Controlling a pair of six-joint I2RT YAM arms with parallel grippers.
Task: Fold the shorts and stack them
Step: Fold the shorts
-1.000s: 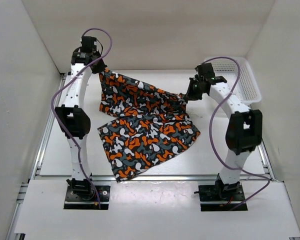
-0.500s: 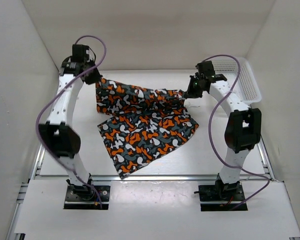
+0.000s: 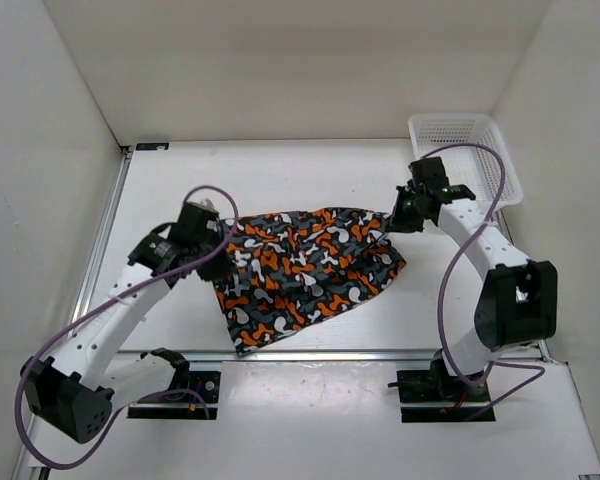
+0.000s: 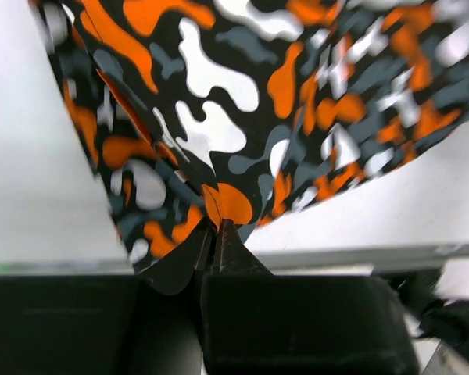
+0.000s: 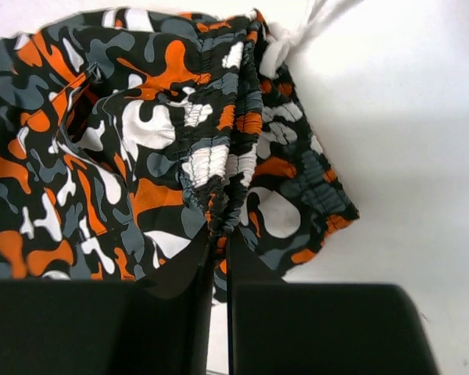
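The camouflage shorts [image 3: 305, 268], orange, black, grey and white, lie partly on the white table in the middle of the top view. My left gripper [image 3: 216, 262] is shut on the shorts' left edge; the left wrist view shows the fabric [image 4: 219, 133] pinched between the fingertips [image 4: 216, 228]. My right gripper [image 3: 401, 217] is shut on the gathered elastic waistband [image 5: 219, 168] at the shorts' right corner, low over the table. A white drawstring [image 5: 297, 35] shows by the waistband.
A white mesh basket [image 3: 467, 152] stands at the back right, just behind my right arm. White walls close in the table on the left, back and right. A metal rail [image 3: 310, 353] runs along the table's near edge.
Both grippers have carried the held edge of the shorts from the back toward the front and down. The raised half is now held up, on its way over the lower half. The left arm swung far forward.
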